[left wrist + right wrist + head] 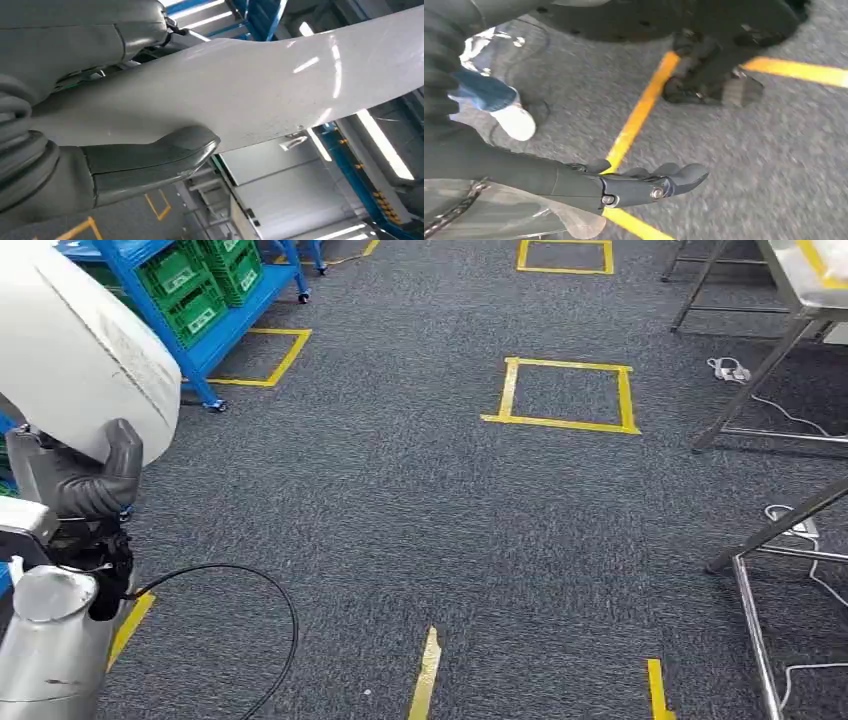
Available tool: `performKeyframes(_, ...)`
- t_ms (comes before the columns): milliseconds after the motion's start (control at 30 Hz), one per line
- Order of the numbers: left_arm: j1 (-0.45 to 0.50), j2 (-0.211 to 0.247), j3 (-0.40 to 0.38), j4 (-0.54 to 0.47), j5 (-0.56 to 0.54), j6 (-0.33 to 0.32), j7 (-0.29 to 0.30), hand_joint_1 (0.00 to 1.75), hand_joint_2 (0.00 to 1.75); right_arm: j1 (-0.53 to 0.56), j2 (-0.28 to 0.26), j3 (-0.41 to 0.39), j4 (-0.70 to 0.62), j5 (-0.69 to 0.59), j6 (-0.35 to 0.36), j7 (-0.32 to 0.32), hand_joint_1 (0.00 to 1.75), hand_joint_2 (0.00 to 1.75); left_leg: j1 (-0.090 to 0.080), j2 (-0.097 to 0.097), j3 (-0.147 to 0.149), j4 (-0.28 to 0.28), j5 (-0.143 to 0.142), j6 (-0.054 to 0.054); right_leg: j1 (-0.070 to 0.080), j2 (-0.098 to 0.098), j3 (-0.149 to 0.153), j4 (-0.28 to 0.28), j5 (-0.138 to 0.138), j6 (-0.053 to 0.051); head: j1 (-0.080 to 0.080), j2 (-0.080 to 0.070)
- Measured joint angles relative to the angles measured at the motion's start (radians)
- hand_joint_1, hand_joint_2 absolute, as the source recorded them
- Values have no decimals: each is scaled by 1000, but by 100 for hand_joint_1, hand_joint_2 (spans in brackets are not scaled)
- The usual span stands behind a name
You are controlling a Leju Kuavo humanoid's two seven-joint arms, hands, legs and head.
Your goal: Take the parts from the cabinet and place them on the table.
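A large white curved part [80,350] is held up at the left of the head view, and my left hand [95,480] grips its lower edge. Seen from the left wrist, the same white part [260,85] runs across the picture, with my grey thumb [150,160] pressed on one face and the rest of the hand behind it. My right hand [644,182] hangs over the grey carpet with its fingers stretched out and holds nothing. A steel table [810,280] stands at the far right.
A blue rack [240,315] with green crates [195,285] stands at the back left. Yellow tape squares [565,390] mark the carpet. A black cable [270,600] loops by my left arm. Steel frame legs [760,620] and white power strips [730,368] are on the right. A person's white shoe [514,122] is close to my right hand.
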Motion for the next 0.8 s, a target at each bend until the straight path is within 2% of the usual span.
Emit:
performKeyframes(33, 1, -2, 0, -2, 2, -2, 0, 175, 175, 1, 0, 0, 0, 2, 0, 1, 0, 175, 12, 12, 9, -28, 12, -4, 4, -3, -2, 1, -2, 3, 3, 0)
performKeyframes(67, 0, -5, 0, -3, 3, -6, 0, 175, 175, 1, 0, 0, 0, 2, 0, 1, 0, 175, 10, 22, 14, -36, 17, -5, 8, -44, -18, 18, -19, 5, 1, 0)
performKeyframes(100, -1, -6, 0, -3, 4, -10, -2, 175, 175, 0, 0, 0, 0, 2, 0, 1, 0, 175, 10, 28, 13, -38, 18, -1, 9, -68, -36, 58, -48, 8, 7, 0)
performKeyframes(133, 0, -5, 1, -3, 6, -15, -2, 175, 175, -3, 0, 0, 0, 2, 0, 1, 0, 175, 8, 38, 12, -37, 18, -1, 7, -83, -72, 138, -87, 13, 5, 0)
performKeyframes(167, 4, -6, 2, -3, 7, -16, -1, 175, 175, -4, 0, 0, 0, 2, 0, 1, 0, 175, 7, 50, 12, -37, 17, 0, 5, -89, -107, 213, -119, 17, 5, 0)
performKeyframes(200, 5, -8, 1, -3, 7, -18, -1, 175, 175, -4, 0, 0, 0, 3, 0, 1, 0, 175, 6, 61, 11, -36, 17, 1, 5, -92, -135, 272, -138, 21, 5, 0)
performKeyframes(233, 6, -9, 1, -3, 7, -19, -1, 175, 175, -4, 0, 0, 0, 2, 0, 1, 0, 175, 6, 71, 11, -36, 17, 0, 5, -94, -137, 282, -128, 24, 6, 0)
performKeyframes(267, 6, -9, 1, -3, 7, -19, -1, 175, 175, -4, 0, 0, 0, 3, 1, 2, 0, 175, 6, 79, 12, -36, 16, 0, 4, -97, -119, 251, -104, 26, 6, 0)
performKeyframes(300, 6, -10, 1, -3, 7, -19, -1, 175, 175, -4, 0, 0, 0, 4, 1, 1, 0, 175, 6, 87, 12, -35, 15, -2, 4, -104, -78, 175, -63, 26, 6, 0)
performKeyframes(333, 6, -10, 1, -3, 7, -19, -1, 175, 175, -3, 0, 0, 0, 4, 1, 2, 0, 175, 7, 94, 14, -33, 13, -6, 4, -119, -19, 70, -19, 25, 6, 0)
performKeyframes(367, 5, -10, 1, -3, 7, -20, -1, 175, 175, -4, 0, 0, -1, 4, 1, 2, 0, 175, 6, 102, 14, -28, 9, -11, 6, -147, 16, -4, -14, 23, 6, 0)
performKeyframes(400, 4, -10, 2, -3, 7, -24, -1, 175, 175, -6, 0, 0, -1, 4, 2, 1, 0, 175, -3, 106, 8, -20, 6, -16, 12, -152, 30, -14, -17, 11, 5, 0)
performKeyframes(433, 4, -9, 2, -3, 7, -30, 2, 175, 175, -6, 0, 0, -1, 4, 2, 2, 0, 175, -3, 111, 7, -18, 7, -19, 12, -138, 26, -11, -15, -1, 1, 0)
performKeyframes(500, 4, -12, -1, -3, 7, -35, 2, 175, 175, -1, 0, 0, -1, 5, 2, 3, 0, 175, 0, 124, 9, -18, 9, -23, 17, -125, 23, -9, -14, -10, 4, 0)
performKeyframes(533, 3, -13, -1, -3, 7, -35, 2, 175, 175, -1, 0, 0, -1, 5, 2, 3, 0, 175, 2, 124, 9, -15, 1, -31, 12, -118, 24, -14, -8, -18, 5, 0)
performKeyframes(567, 2, -12, 0, -3, 7, -35, 2, 175, 175, -2, 0, 0, -1, 5, 2, 3, 0, 175, 6, 92, 5, -1, -15, -41, 9, -112, 24, -16, -6, -23, 2, 0)
performKeyframes(600, 3, -12, 0, -3, 7, -35, 2, 175, 175, -3, 0, 0, -1, 5, 2, 3, 0, 175, 9, 66, -14, 50, -52, -45, 8, -104, 24, -16, -5, -29, -1, 0)
performKeyframes(633, 4, -11, 0, -2, 7, -35, 2, 175, 175, -4, 0, 0, -1, 5, 2, 3, 0, 175, 12, 55, -44, 124, -91, -47, 8, -98, 24, -16, -5, -32, 0, 0)
performKeyframes(667, 7, -10, 0, -1, 8, -35, 3, 175, 175, -4, 0, 0, -1, 6, 2, 3, 0, 175, 13, 51, -78, 204, -126, -49, 8, -89, 23, -15, -4, -33, 0, 0)
performKeyframes(700, 11, -10, 0, 0, 8, -36, 3, 175, 175, -3, 0, 0, -1, 6, 3, 3, 0, 175, 14, 50, -108, 271, -148, -50, 9, -81, 23, -15, -4, -33, 0, 0)
performKeyframes(733, 14, -10, 0, 2, 8, -37, 3, 175, 175, -2, 0, 0, -1, 6, 3, 3, 0, 175, 15, 49, -118, 294, -146, -50, 9, -71, 23, -15, -3, -33, 0, 0)
performKeyframes(767, 16, -10, 0, 2, 8, -39, 3, 175, 175, -1, 0, 0, -1, 7, 3, 3, 0, 175, 15, 49, -108, 273, -121, -48, 9, -63, 23, -15, -3, -33, 0, 0)
performKeyframes(800, 15, -10, 0, 2, 8, -42, 3, 175, 175, -1, 0, 0, -1, 7, 3, 5, 0, 175, 16, 47, -77, 206, -76, -45, 9, -52, 23, -14, -2, -32, 0, 0)
